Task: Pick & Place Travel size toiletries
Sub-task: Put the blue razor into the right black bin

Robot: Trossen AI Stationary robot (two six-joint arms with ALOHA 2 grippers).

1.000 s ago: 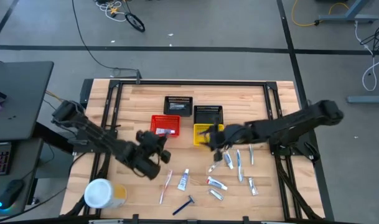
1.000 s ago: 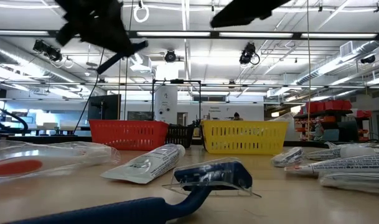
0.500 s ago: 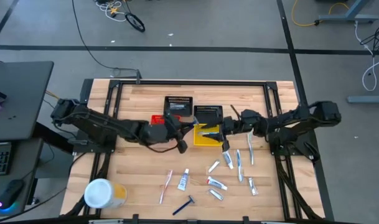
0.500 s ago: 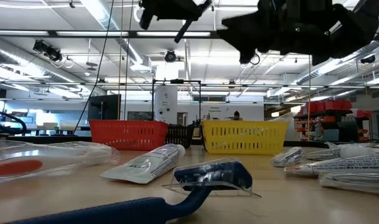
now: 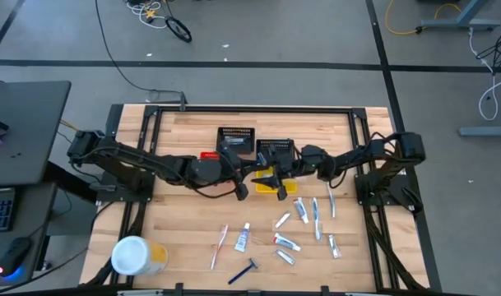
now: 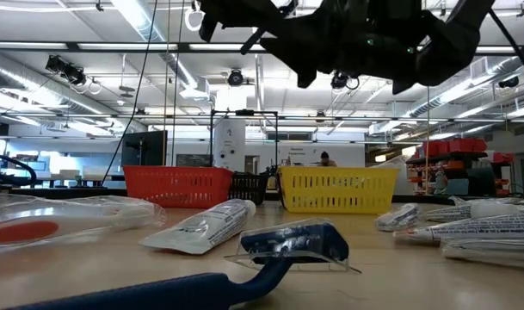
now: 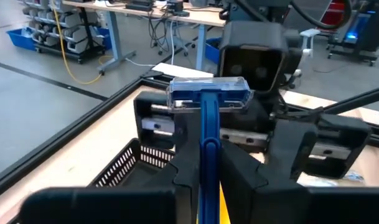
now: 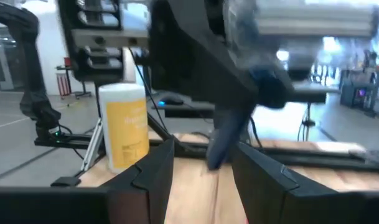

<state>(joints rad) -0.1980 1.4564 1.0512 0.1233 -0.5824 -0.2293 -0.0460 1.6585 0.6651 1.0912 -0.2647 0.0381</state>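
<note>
Blue clear-capped razor [image 7: 206, 118]: hold pinched in left claw [image 7: 205, 165], centre over yellow mesh basket [image 6: 339, 191], avoid spread right claw [image 8: 201, 158].

Overhead and table-level views share the yellow basket [image 5: 271, 182]

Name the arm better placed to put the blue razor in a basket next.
Left. The left gripper is clamped on the blue razor by the yellow basket; the right gripper faces it, open and empty.
</note>
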